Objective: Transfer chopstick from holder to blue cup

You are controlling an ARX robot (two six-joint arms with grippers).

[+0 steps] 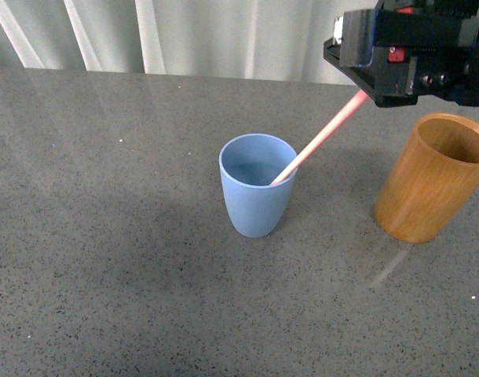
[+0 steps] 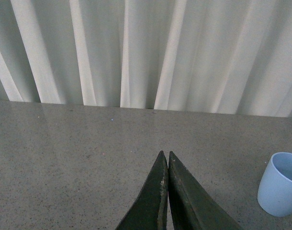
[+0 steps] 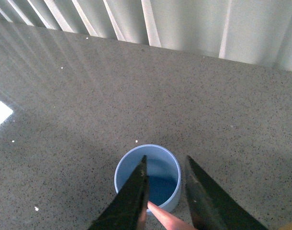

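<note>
On a grey speckled stone counter, an orange-brown wooden cylindrical holder stands well right of a smooth light blue plastic cup. A thin pink chopstick leans inside the blue cup, its upper end between the parted fingers of the right pincer. The left pincer is closed on nothing.

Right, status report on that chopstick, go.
Left gripper shut, idle. Right gripper open around the pink chopstick, which leans on the blue cup rim, tip inside. Wooden holder looks empty. No obstruction.
</note>
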